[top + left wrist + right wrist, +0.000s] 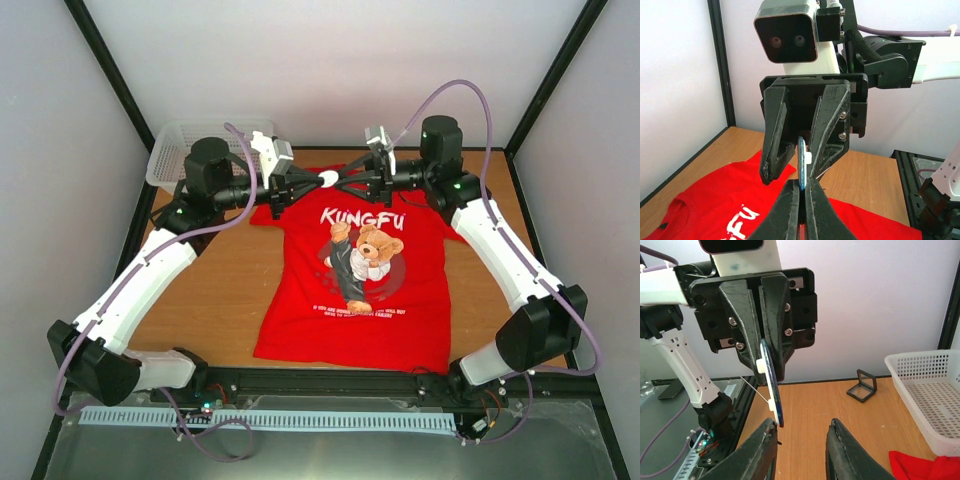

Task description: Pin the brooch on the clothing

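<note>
Clamping the brooch edge-on, left gripper holds it between right gripper's jaws (standing apart).

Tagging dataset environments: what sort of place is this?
Probably a lab robot cell: white panel walls in a black frame around a wooden table, left arm and right arm mounted at its near edge.
</note>
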{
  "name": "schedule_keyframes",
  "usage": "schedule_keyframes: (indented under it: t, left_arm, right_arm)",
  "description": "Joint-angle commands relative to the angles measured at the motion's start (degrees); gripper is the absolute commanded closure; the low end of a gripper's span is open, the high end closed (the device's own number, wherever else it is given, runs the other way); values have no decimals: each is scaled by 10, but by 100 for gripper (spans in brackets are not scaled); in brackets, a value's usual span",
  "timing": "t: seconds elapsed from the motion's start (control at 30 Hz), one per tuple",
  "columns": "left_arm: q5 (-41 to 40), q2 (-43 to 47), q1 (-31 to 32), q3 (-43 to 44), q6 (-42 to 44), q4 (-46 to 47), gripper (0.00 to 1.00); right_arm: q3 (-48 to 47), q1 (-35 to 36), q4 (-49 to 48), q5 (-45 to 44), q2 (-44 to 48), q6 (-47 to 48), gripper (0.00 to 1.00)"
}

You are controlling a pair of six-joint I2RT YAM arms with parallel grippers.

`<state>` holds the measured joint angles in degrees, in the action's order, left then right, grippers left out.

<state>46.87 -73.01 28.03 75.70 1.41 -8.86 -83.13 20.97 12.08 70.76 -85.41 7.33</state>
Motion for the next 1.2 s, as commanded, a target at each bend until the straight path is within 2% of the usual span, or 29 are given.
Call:
schedule_keyframes:
  t: [0.0,0.1,0.2,0.27,0.43,0.73,1.03,1.1,1.17]
  left_arm:
    - [19,6,5,13,-9,0,99]
    - [10,7,4,12,-8,-5,99]
    - [15,4,4,15,-7,-22,99]
    - [18,3,4,18,-6,-26,99]
    - [24,1,4,22,-9,-24,99]
    - [31,-9,4,30,-20,-19,99]
    - [30,-11,4,38,-32,-20,99]
    - [18,-10,4,39,-32,-33,95]
    - [5,-8,4,41,-30,-50,83]
  right_arm:
    - [5,-1,-20,27,20,8,72]
    - [8,-1,-20,28,26,12,67]
    - [2,-1,-22,29,23,11,68]
    - [-3,-1,-31,35,16,-1,72]
    - [-1,0,-67,48,5,-36,91]
    - [3,3,-93,59,-5,-62,90]
    - [9,5,-100,70,-7,-64,97]
    - [9,5,-96,68,-5,-59,97]
    - [8,5,-90,69,-3,-51,97]
